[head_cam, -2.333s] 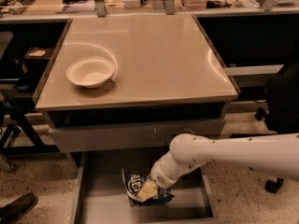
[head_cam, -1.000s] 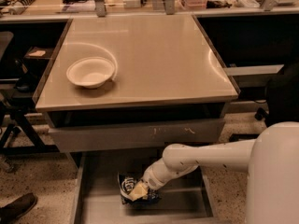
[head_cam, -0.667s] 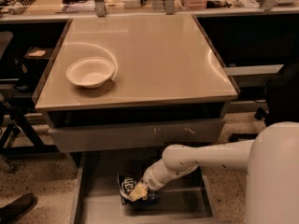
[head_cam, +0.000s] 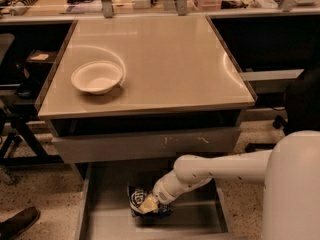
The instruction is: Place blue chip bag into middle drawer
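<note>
The blue chip bag [head_cam: 138,200] lies on the flat grey floor of the open middle drawer [head_cam: 107,194], near its middle. My white arm reaches down from the right into the drawer. The gripper [head_cam: 148,204] is at the bag, its tip right on the bag's crumpled top. The arm's wrist hides the right part of the bag.
A white round bowl [head_cam: 97,77] stands on the left of the tan table top [head_cam: 170,59]. The closed drawer front [head_cam: 145,144] with pale scratch marks sits just above the open drawer. A shoe [head_cam: 17,223] is on the floor at lower left. A dark chair [head_cam: 300,104] stands at right.
The arm has pushed further left and down into the drawer with the bag. In the last second neither the arm nor the bag has visibly moved.
</note>
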### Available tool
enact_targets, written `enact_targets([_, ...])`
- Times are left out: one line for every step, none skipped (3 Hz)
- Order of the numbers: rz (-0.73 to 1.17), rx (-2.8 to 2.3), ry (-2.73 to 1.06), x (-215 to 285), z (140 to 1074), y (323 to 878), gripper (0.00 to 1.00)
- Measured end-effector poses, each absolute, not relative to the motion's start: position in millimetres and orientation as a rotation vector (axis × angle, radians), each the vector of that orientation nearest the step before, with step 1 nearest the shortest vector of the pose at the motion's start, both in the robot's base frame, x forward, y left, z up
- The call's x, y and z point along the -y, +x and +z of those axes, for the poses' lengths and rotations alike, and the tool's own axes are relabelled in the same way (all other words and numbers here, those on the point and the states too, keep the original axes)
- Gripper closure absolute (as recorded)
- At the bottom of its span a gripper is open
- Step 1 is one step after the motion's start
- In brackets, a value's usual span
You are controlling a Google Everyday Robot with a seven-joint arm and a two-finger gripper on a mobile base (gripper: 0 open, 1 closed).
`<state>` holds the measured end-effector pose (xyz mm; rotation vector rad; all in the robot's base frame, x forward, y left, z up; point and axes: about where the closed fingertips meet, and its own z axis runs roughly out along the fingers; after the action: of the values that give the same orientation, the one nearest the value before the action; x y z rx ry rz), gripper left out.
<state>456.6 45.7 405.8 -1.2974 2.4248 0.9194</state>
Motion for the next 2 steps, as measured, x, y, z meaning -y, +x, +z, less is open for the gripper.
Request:
enact_targets([0.919, -2.425, -1.298, -45.7, 405.7, 456.6, 0.12])
enact_targets([0.920, -2.425, -1.298, -45.7, 405.7, 456.5, 0.00])
